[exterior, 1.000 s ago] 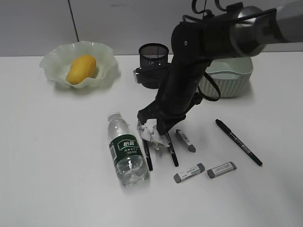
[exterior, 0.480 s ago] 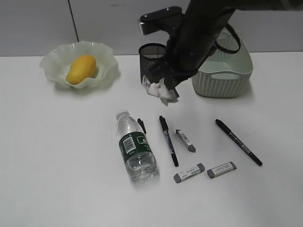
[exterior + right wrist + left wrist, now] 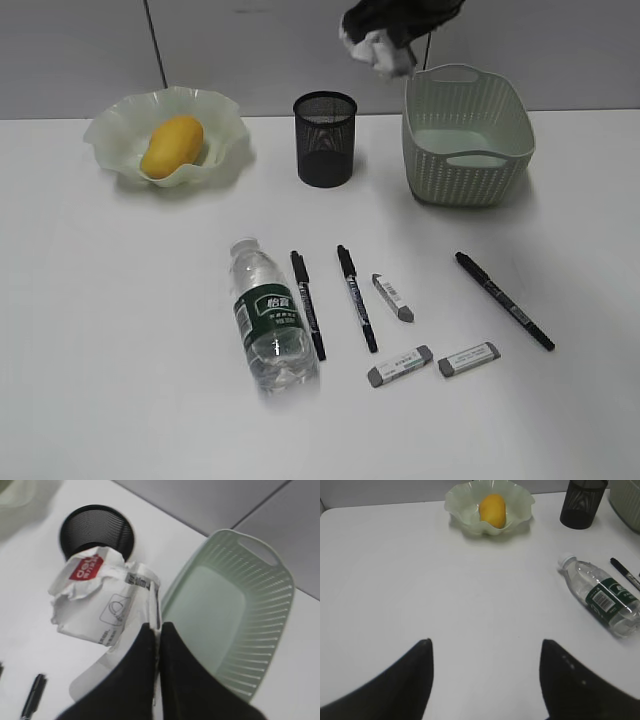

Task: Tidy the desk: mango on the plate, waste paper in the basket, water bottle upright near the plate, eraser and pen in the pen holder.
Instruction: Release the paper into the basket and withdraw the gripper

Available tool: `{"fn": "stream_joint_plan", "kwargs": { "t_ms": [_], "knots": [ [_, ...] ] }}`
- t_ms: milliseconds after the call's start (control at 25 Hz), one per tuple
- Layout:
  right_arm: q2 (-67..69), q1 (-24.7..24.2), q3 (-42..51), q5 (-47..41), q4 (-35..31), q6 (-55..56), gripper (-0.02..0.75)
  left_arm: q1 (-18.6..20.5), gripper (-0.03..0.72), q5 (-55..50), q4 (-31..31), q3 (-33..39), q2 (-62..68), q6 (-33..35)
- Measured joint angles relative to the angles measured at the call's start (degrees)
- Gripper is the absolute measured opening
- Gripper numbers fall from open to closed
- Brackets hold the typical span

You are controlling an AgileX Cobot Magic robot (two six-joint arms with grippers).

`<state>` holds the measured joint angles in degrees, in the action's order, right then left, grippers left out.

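Exterior view, desk: large plain white tabletop (image 3: 120, 330); everything else sits on it.
Basket: pale green woven-sided plastic bin with cut-out handles (image 3: 467, 135), back right, nothing visible inside.
Plate: pale green translucent dish with ruffled rim (image 3: 110, 135), back left, holding the smooth yellow-orange mango (image 3: 171, 146). That item looks done.
Water bottle: small clear plastic bottle, dark green label, white cap (image 3: 268, 318), lying on its side mid-desk, well apart from the plate.
Pen holder: black mesh metal cup (image 3: 325, 138), between plate and basket, appears empty.
Waste paper: crumpled white wad with a red mark (image 3: 100, 597), in the air near the basket's left rim, not yet over the opening.
Right gripper: (image 3: 159, 630) fingers pressed together on one thin edge of the wad; most of the paper hangs out to the side.
Left gripper: (image 3: 485, 645) fingers spread, holding nothing, high over bare desk.
Small items: three black pens (image 3: 355, 297) and three grey erasers (image 3: 399, 366) loose on the desk beside the bottle.
Step in hand: carry paper to basket.
How to do it well: bring the whole wad, not just the fingertips, over the basket's middle before letting go; the off-centre pinch means it could otherwise land on the rim or outside. Lower slightly first.
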<state>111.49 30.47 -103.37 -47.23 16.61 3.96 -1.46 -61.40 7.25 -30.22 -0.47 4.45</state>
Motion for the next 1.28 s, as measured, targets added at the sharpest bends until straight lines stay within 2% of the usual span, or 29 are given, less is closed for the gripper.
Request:
{"fn": "stream_joint_plan", "kwargs": {
  "t_ms": [200, 480, 760, 1160, 1280],
  "knots": [
    [0.0, -7.31, -1.61, 0.69, -0.4, 0.17, 0.014, 0.0, 0.508, 0.0, 0.0, 0.0, 0.0, 0.0],
    [0.41, -12.45, -1.61, 7.28, -0.59, 0.18, 0.014, 0.0, 0.508, 0.02, 0.0, 0.0, 0.0, 0.0],
    [4.84, -13.57, -1.61, 14.23, 0.64, 0.18, 0.014, 0.0, 0.508, 0.07, 0.0, 0.0, 0.0, 0.0],
    [13.8, -13.9, -1.73, 17.91, 6.55, -0.12, 0.015, 0.0, 0.508, 0.07, 0.0, 0.0, 0.0, 0.0],
    [14.7, -13.9, -1.73, 19.64, 7.76, -0.54, 0.071, 0.0, 0.508, 0.07, 0.0, 0.0, 0.0, 0.0]
  ]
}}
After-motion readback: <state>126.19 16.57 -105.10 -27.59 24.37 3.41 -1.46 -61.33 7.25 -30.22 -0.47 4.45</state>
